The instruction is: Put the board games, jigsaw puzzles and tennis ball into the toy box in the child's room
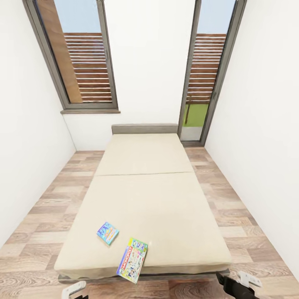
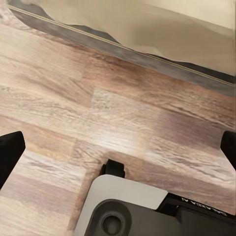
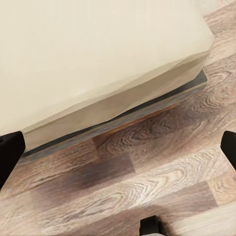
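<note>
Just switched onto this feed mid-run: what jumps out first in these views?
The long beige bed fills the middle of the head view, running to a grey headboard between two tall windows. Two board games lie near its foot: a small blue one, and a larger green-edged one overhanging the near edge. Both wrist views look at wood-plank floor beside the bed, with each tool's fingers spread wide.

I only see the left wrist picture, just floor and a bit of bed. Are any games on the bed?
Observer: Yes, two. A small blue game lies near the foot of the bed.
Operator: Where's the other?
Observer: The green-edged game lies beside it, hanging over the foot edge.
Operator: Is the right gripper holding anything?
Observer: No. The right gripper is open over bare floor, beside the bed's corner.
</note>
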Motion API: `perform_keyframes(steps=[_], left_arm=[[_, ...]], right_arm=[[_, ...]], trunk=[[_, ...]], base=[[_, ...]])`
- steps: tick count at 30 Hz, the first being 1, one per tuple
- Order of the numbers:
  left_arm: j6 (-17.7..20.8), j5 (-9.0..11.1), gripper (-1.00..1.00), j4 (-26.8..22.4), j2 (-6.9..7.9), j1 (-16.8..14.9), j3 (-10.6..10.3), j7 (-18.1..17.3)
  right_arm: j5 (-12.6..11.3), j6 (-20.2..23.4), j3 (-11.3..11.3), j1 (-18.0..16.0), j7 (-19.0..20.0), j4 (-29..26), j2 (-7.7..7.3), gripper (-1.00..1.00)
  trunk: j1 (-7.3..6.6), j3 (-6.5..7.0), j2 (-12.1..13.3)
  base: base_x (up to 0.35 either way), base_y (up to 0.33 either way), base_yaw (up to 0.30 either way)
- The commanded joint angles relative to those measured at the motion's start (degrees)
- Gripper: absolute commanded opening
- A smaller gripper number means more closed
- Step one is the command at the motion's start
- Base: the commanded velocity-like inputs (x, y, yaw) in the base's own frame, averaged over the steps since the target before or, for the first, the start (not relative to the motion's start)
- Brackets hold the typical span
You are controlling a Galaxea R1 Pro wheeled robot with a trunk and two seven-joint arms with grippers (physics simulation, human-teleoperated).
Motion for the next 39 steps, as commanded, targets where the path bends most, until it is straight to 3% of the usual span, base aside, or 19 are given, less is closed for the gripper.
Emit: perform_keyframes(steps=[1, 16, 39], left_arm=[[0.23, -0.41, 1.0, -0.08, -0.02, -0.04, 0.47, -0.3], [0.25, -0.41, 1.0, -0.08, -0.04, -0.04, 0.48, -0.3], [0.28, -0.41, 1.0, -0.08, 0.02, -0.04, 0.48, -0.3]], right_arm=[[-0.45, 0.39, -0.16, -0.03, 0.27, -0.08, 0.02, 1.0], [-0.45, 0.38, -0.14, -0.03, 0.27, -0.1, 0.02, 1.0], [-0.45, 0.38, -0.14, -0.03, 0.31, -0.1, 0.02, 1.0]], trunk=[[0.03, -0.01, -0.11], [0.03, 1.4, -0.11], [0.03, 3.57, -0.11]], base=[[0.0, 0.0, 0.0], [0.0, -0.009, 0.0], [0.0, -0.139, 0.0]])
